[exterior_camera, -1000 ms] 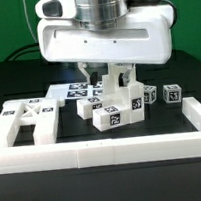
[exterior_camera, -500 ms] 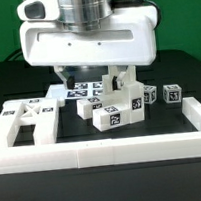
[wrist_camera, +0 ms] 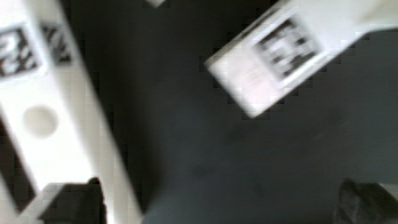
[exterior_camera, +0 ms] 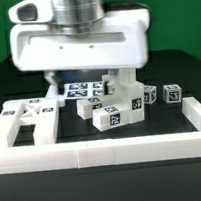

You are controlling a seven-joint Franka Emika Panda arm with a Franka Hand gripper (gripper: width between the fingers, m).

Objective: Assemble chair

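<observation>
The chair's white tagged parts lie on the black table. A cluster of blocky pieces [exterior_camera: 114, 105] sits in the middle, flat pieces [exterior_camera: 25, 121] lie at the exterior view's left, and two small blocks sit at the right. My gripper [exterior_camera: 81, 80] hangs above and just behind the cluster, toward the left. In the wrist view the gripper [wrist_camera: 221, 205] is open and empty, with dark table between the fingertips [wrist_camera: 71, 205]. That view also shows a white piece with a round hole [wrist_camera: 45, 110] and a tagged white piece [wrist_camera: 276, 55].
A long low white border wall [exterior_camera: 104, 153] runs along the front and up both sides. The marker board [exterior_camera: 82, 88] lies flat behind the cluster, partly under the gripper.
The gripper has slid toward the exterior view's left, off the middle cluster. The parts have not moved.
</observation>
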